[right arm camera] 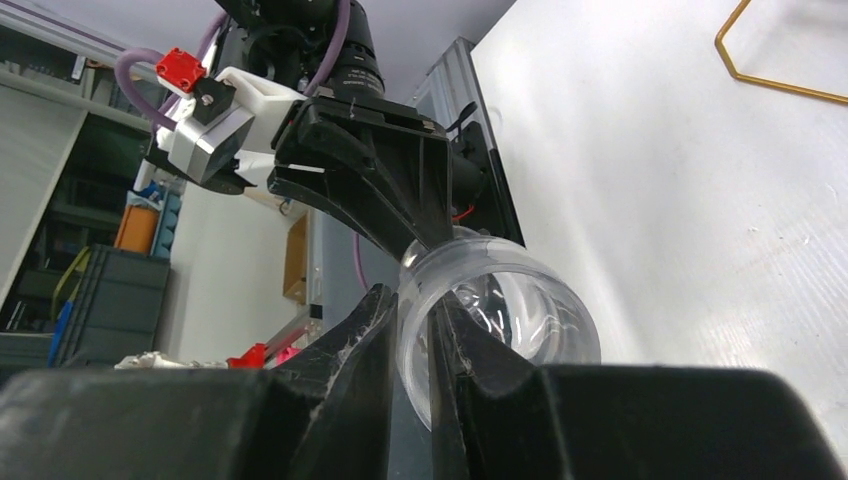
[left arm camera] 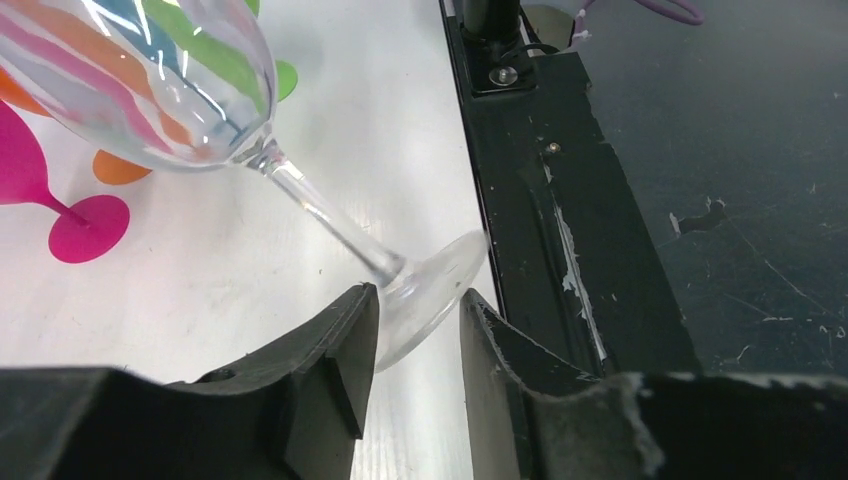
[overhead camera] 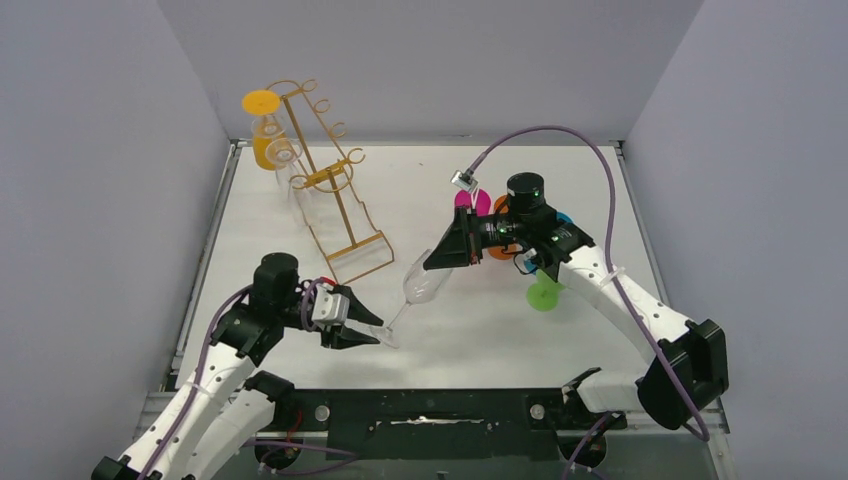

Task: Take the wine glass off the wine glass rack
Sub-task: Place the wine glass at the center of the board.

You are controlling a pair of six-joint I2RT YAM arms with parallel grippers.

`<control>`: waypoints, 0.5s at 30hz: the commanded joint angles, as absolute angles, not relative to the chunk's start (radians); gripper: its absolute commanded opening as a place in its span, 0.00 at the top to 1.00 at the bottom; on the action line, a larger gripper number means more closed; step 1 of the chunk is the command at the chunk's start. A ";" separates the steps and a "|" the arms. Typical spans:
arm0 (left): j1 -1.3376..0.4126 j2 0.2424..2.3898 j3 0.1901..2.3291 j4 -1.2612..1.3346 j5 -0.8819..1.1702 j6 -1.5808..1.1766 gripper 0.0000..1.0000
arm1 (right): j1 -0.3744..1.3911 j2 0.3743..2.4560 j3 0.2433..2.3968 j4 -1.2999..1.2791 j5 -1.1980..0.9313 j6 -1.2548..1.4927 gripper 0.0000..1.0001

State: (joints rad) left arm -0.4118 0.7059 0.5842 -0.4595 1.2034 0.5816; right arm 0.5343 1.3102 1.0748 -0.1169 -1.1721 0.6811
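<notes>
Top external: 1 clear wine glass (overhead camera: 424,281) lies tilted over the worktop (overhead camera: 500,340), apart from the 1 wine glass rack (overhead camera: 345,205). At least 4 coloured glasses (overhead camera: 543,297) stand beside the right arm.
Left wrist: left tool (left arm camera: 418,300) sits slack around the foot.
Right wrist: right tool (right arm camera: 412,300) is narrow, pinching the bowl's rim.
Expect it to be light, slippery and brittle, so your safest hold is the stem.

Top cam looks down on whole table (overhead camera: 600,200); wrist cams sit v. close, all 3 share wine glass (overhead camera: 425,278) (left arm camera: 330,220) (right arm camera: 500,310).
</notes>
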 commanded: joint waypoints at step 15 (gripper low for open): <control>-0.405 0.633 0.543 -0.244 1.107 0.339 0.28 | 0.572 1.179 1.121 -0.360 -0.677 0.488 1.00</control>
State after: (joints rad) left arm -0.4103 0.6640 0.5583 -0.3870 1.1767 0.4709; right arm 0.5610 1.2396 1.0763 -0.3275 -0.8738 0.5446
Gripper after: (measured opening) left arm 0.607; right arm 0.139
